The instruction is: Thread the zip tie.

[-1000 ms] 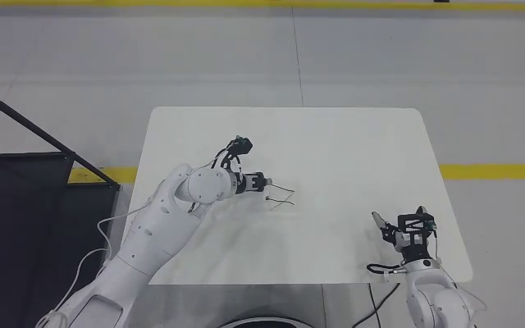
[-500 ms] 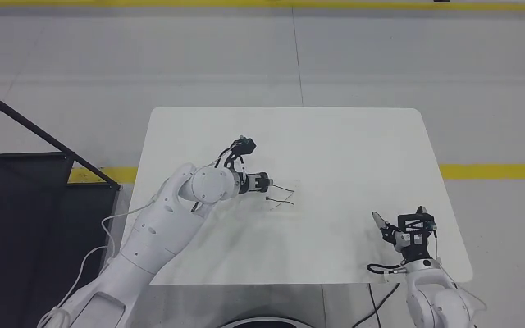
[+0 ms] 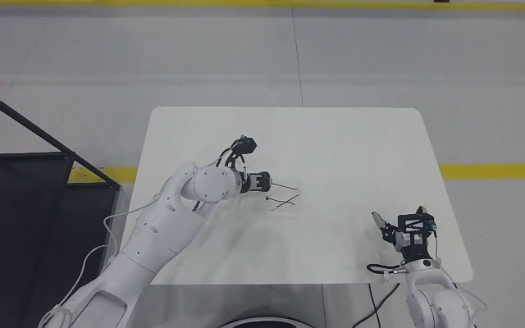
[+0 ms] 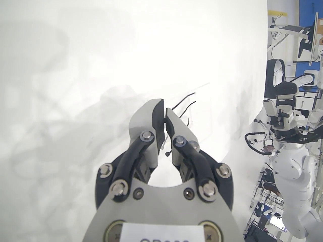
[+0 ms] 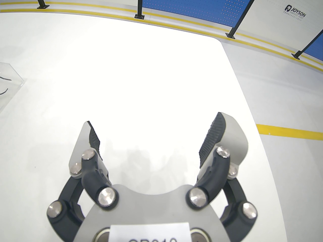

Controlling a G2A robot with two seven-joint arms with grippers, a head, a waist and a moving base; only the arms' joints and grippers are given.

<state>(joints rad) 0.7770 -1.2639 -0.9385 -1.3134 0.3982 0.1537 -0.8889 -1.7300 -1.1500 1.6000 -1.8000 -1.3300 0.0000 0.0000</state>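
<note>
Where the left arm stretches across the left half of the white table (image 3: 353, 139), the left gripper (image 4: 164, 108) sits low over the tabletop at the left edge of a clear tray (image 3: 299, 185). Its fingers are pressed almost together on the end of a black zip tie (image 4: 183, 99). A dark sliver of it shows in the thin slit between the pads. The rest of that zip tie runs out rightward from the fingertips, over the tray. Just on the near side of it lies a second zip tie (image 3: 285, 201), a loose, slightly bent strand resting on the tray, close to the first but apart from it and clear of the gripper. The tray lies a little left of the table's middle. Well to the right, by the table's near right corner, the right gripper (image 5: 154, 120) hangs above bare tabletop with its fingers spread wide apart, well apart from the tray and the ties.
</note>
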